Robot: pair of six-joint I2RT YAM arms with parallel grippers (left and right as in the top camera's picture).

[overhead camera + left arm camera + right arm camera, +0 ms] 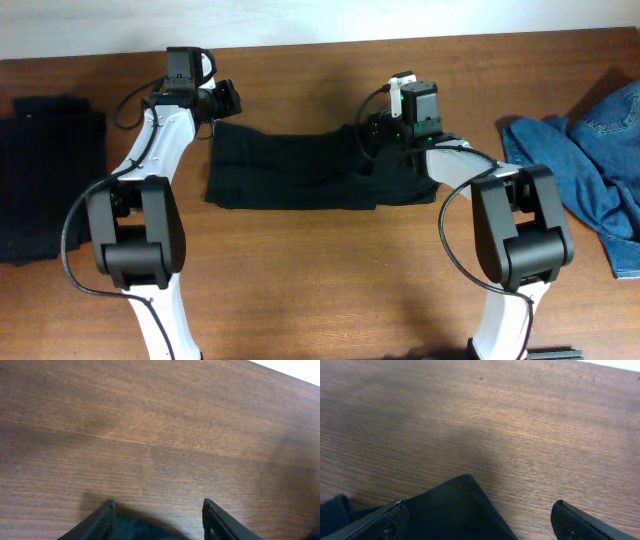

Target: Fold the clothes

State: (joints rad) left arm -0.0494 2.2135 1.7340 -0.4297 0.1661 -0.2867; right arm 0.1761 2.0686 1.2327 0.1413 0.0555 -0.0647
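Note:
A black garment (300,170) lies spread flat across the middle of the table. My left gripper (222,100) is open just above its far left corner; in the left wrist view the jaws (159,512) straddle a dark edge of cloth (142,530). My right gripper (372,135) is open over the garment's far right part; in the right wrist view a black corner (455,505) lies between the jaws (480,517). Neither gripper holds cloth.
A folded black garment (45,175) lies at the left edge. A crumpled blue denim garment (595,160) lies at the right edge. Bare wooden table (320,290) fills the front.

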